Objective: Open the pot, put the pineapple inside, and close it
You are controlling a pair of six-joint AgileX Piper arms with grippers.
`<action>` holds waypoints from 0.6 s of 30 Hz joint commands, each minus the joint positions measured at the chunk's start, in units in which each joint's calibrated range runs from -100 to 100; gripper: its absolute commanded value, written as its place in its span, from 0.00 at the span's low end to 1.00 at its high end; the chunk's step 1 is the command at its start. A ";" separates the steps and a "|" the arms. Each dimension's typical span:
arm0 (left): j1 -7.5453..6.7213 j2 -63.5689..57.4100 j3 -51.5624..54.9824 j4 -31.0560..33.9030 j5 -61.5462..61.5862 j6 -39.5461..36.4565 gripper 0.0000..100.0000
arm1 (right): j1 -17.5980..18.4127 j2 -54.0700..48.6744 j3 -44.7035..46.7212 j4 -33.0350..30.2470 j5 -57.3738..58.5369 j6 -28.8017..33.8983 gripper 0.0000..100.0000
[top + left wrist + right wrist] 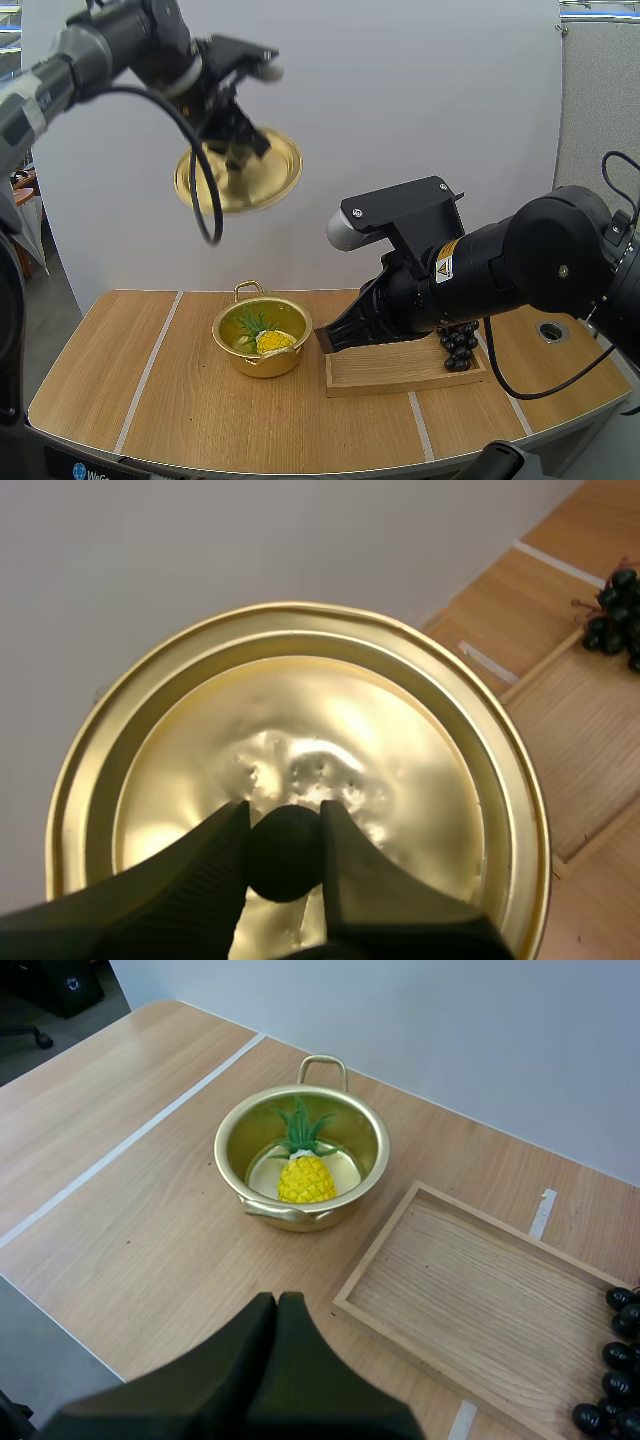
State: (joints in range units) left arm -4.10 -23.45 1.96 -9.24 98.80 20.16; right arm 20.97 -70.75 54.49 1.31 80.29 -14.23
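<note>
My left claw (237, 152) is clamped on the black knob (285, 855) of the golden lid (300, 700), one ribbed finger on each side. It holds the lid high in the air, well above and apart from the pot. My right claw (277, 1302) has its fingers pressed together into one dark wedge, gripping nothing, and hangs low over the near end of the wooden tray (470, 1280). Beyond that claw's tip the open golden pot (228, 1155) stands on the tabletop (130, 1230), beside the tray but not touching it. The pineapple (305, 1177) lies inside the pot, its green leaves pointing away from the claw. A bunch of dark grapes (615, 1360) lies at the tray's far end, to the claw's right. A yellow warning sticker (445, 266) with a triangle sits on my right arm; I cannot read its print.
</note>
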 commanded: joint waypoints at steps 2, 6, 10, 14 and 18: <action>-0.18 -0.15 13.90 -1.22 -14.33 2.77 0.00 | -0.07 -0.61 0.13 0.17 -0.37 0.11 0.00; -0.18 -0.13 21.91 -1.22 -22.72 4.55 0.00 | -0.07 -0.61 0.13 0.17 -0.37 0.11 0.00; -0.18 0.99 27.39 -1.22 -29.81 5.36 0.00 | -0.07 -0.61 0.13 0.17 -0.37 0.11 0.00; -0.18 5.39 28.78 -1.45 -31.46 5.36 0.00 | -0.07 -0.61 0.13 0.17 -0.37 0.11 0.00; -0.18 9.77 28.78 -3.85 -32.91 6.27 0.00 | -0.07 -0.61 0.13 0.17 -0.37 0.11 0.00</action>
State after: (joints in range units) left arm -4.10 -19.29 30.34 -9.38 70.04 25.35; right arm 20.97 -70.75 54.49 1.31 80.29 -14.23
